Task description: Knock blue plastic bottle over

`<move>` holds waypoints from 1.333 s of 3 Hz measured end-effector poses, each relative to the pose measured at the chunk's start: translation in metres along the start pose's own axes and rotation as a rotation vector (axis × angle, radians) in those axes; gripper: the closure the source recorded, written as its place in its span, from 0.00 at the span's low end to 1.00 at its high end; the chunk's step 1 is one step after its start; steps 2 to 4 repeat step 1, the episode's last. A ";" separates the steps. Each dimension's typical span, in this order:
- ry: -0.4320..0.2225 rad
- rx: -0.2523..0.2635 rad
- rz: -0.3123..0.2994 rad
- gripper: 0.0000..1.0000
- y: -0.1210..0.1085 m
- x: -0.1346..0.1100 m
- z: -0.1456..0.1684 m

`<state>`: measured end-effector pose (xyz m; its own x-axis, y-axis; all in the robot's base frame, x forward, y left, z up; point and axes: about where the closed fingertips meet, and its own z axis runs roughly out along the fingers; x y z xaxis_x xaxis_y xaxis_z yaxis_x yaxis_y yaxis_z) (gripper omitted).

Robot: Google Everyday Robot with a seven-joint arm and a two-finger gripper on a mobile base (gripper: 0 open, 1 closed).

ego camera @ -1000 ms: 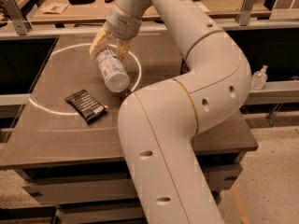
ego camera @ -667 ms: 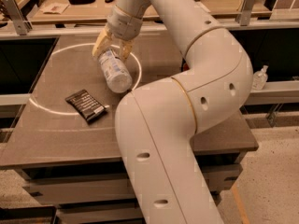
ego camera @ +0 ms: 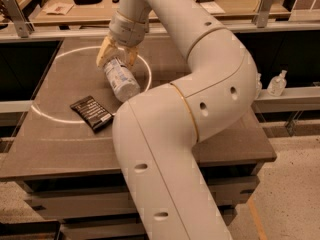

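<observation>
The blue plastic bottle [ego camera: 121, 80], clear with a white label, is held tipped in my gripper over the brown table [ego camera: 60, 144], inside a white circle marked on it. Its bottom end points toward the front and its cap end is hidden under my gripper. My gripper [ego camera: 116, 55] is right at that far end. Its yellowish fingers [ego camera: 104, 52] are closed around the bottle.
A dark snack packet [ego camera: 91, 114] lies flat to the front left of the bottle. My arm [ego camera: 200, 84] covers the table's middle and right. A small pump bottle [ego camera: 276, 84] stands on a ledge at right. A cluttered table [ego camera: 55, 9] is behind.
Almost nothing. The gripper and the tipped bottle have moved slightly down together. The arm's elbow has shifted slightly.
</observation>
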<state>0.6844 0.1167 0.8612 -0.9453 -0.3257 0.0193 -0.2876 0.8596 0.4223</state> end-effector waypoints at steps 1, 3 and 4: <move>0.027 -0.033 -0.014 1.00 0.000 -0.002 0.014; 0.027 -0.033 -0.014 1.00 0.000 -0.002 0.014; 0.027 -0.033 -0.014 1.00 0.000 -0.002 0.014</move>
